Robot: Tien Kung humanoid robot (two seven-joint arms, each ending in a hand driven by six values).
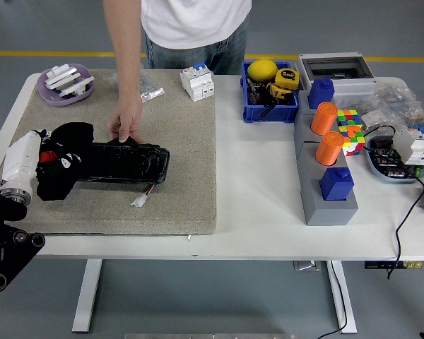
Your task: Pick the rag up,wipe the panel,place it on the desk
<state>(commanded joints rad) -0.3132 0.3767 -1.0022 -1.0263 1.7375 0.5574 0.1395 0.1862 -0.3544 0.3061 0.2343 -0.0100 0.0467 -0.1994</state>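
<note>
My left hand [46, 159], white with black fingers, grips a black rag [65, 162] with red and white marks. The rag lies over the left end of a glossy black panel [131, 164] on the beige mat [169, 134]. A person's hand [127, 121] rests on the panel's far edge and holds it down. My right hand is out of view.
A purple dish [65, 86] with white parts sits at the mat's far left. A white breaker [198, 81], a blue bin [268, 95] with yellow tools, a grey block stand [324, 176] with orange and blue pegs, and a colour cube [349, 131] lie to the right. A small white piece [139, 201] lies by the panel.
</note>
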